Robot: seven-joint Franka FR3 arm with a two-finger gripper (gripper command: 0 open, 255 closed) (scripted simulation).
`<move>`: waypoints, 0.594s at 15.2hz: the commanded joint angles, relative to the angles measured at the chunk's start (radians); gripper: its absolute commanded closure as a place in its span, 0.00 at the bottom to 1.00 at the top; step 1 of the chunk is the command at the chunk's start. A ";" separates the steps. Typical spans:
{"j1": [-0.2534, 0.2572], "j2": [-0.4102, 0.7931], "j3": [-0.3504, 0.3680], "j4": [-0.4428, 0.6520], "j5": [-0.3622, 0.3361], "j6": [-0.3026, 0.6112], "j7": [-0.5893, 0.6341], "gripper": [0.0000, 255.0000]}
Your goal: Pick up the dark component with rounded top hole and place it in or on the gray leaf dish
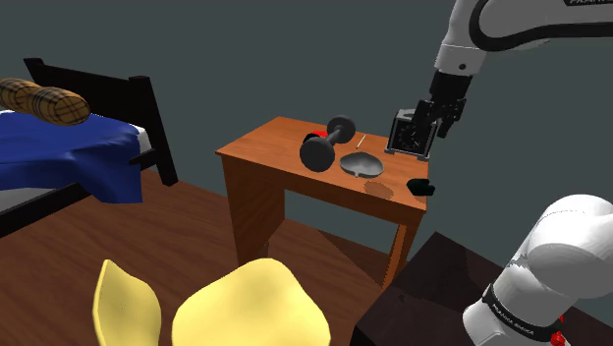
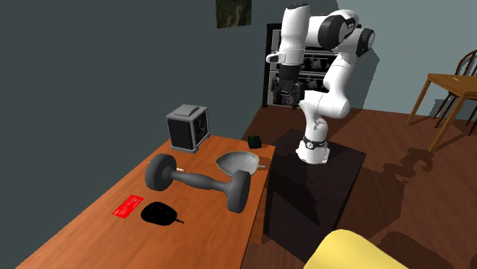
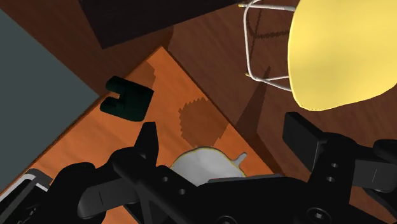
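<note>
The dark component is a small blackish-green block with a rounded notch, lying near the wooden table's edge on the stand side. The gray leaf dish rests on the table a short way from it, beside a dumbbell. My gripper hangs open well above this end of the table, higher than both. Its fingers stand wide apart with nothing between them.
A large dark dumbbell lies mid-table. A grey box stands at the back, close under the gripper in the shoulder view. A red card and a black mouse sit beyond. Yellow chairs stand beside the table.
</note>
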 commanded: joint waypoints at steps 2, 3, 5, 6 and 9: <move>-0.027 0.018 -0.033 -0.068 -0.025 0.080 -0.009 0.00; -0.036 0.027 -0.044 -0.089 -0.034 0.107 -0.012 0.00; -0.055 0.049 -0.068 -0.127 -0.051 0.163 -0.019 0.00; -0.065 0.062 -0.080 -0.145 -0.060 0.191 -0.023 0.00; -0.095 0.110 -0.118 -0.192 -0.087 0.280 -0.033 0.00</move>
